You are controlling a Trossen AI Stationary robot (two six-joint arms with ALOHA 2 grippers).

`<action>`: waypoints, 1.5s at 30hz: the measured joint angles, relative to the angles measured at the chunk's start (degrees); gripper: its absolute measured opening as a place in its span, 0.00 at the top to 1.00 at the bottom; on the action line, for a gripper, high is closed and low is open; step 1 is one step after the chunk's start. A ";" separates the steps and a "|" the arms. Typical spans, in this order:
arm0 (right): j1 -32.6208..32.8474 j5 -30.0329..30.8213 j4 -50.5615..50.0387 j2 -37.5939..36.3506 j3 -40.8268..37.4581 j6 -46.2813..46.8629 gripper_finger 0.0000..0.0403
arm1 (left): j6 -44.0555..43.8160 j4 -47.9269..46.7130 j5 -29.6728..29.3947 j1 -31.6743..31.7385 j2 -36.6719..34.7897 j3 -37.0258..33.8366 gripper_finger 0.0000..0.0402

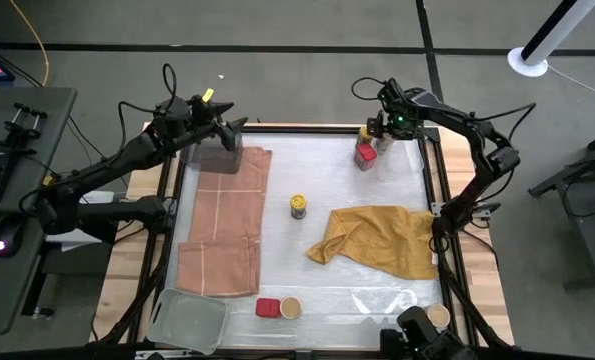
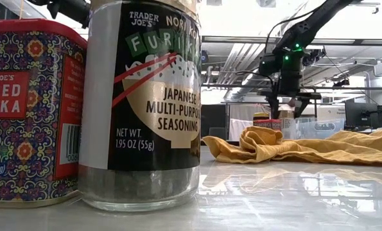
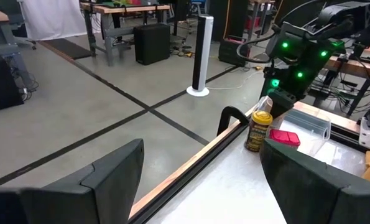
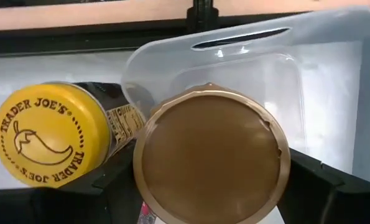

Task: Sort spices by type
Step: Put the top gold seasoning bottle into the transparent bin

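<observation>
From above, the right gripper [image 1: 380, 131] is up at the far right corner of the table [image 1: 347, 290], over a yellow-capped jar [image 1: 364, 132] and a red tin [image 1: 366, 153]. The left gripper [image 1: 239, 131] hangs at the far left edge, above a pinkish cloth [image 1: 225, 225]. Mid-table stands a lone yellow-capped jar [image 1: 298, 206], with the mustard cloth [image 1: 377, 240] just to its right. At the near edge, a red square tin [image 1: 268, 308] sits touching a tan-topped jar [image 1: 290, 307], the clear tray [image 1: 188, 320] beside them, and one more tan-topped jar [image 1: 437, 316] sits at the near right.

Down at table height, that tin [image 2: 27, 109] and the furikake jar [image 2: 142, 102] fill the foreground; far behind, the right gripper [image 2: 287, 102] hangs over the corner group.

From the left wrist, the left arm's fingers [image 3: 110, 174] are spread wide apart with nothing between them.

Over to the right wrist: a tan lid [image 4: 211, 155] sits right between the dark fingers [image 4: 324, 186], so this pincer looks clenched on a tan-topped jar, though the contact itself is hidden. A yellow cap [image 4: 48, 134] lies just beside, a clear container [image 4: 296, 68] behind.
</observation>
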 joint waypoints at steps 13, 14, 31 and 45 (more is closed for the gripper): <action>0.04 -0.53 1.31 0.19 -0.13 -3.60 0.16 | -0.48 -0.02 -0.04 -0.02 0.00 0.00 0.24; 0.04 -0.42 1.28 0.19 -0.13 -3.60 0.13 | -0.49 -0.02 -0.04 -0.02 0.00 0.00 0.24; -2.54 -0.35 0.63 -8.89 -0.11 -8.79 0.03 | -0.50 -0.04 -0.07 -0.02 0.00 0.00 0.24; -0.47 0.40 -11.00 -20.44 -0.07 -13.92 0.03 | -0.52 -1.28 -0.07 -0.02 0.00 0.02 0.24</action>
